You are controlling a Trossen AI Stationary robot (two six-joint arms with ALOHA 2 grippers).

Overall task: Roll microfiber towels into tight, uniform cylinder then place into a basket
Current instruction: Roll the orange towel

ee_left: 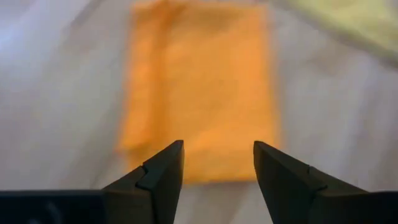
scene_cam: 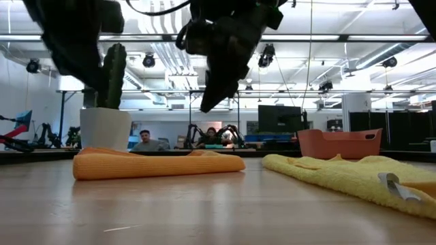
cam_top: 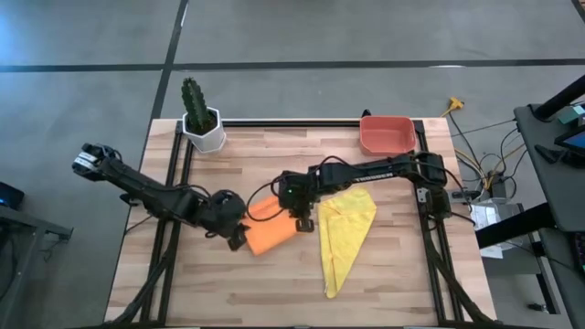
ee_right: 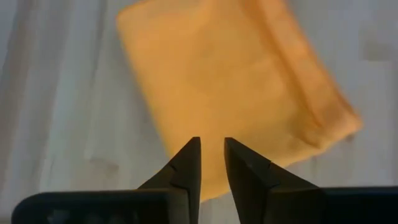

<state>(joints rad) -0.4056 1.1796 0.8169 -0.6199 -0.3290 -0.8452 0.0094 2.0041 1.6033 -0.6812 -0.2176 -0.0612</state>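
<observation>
Overhead camera looked straight down on my whole table point(cam_top: 384, 274). Low camera faced level across it toward room. Both wrist cameras sat close above same orange towel point(ee_left: 199, 87).

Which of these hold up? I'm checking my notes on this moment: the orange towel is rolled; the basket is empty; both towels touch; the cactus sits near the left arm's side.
1. The orange towel is rolled into a cylinder. False: it lies folded flat.
2. The basket holds no towel. True.
3. The yellow towel lies in the basket. False: it is on the table.
4. The cactus pot stands at the left arm's side. True.
</observation>
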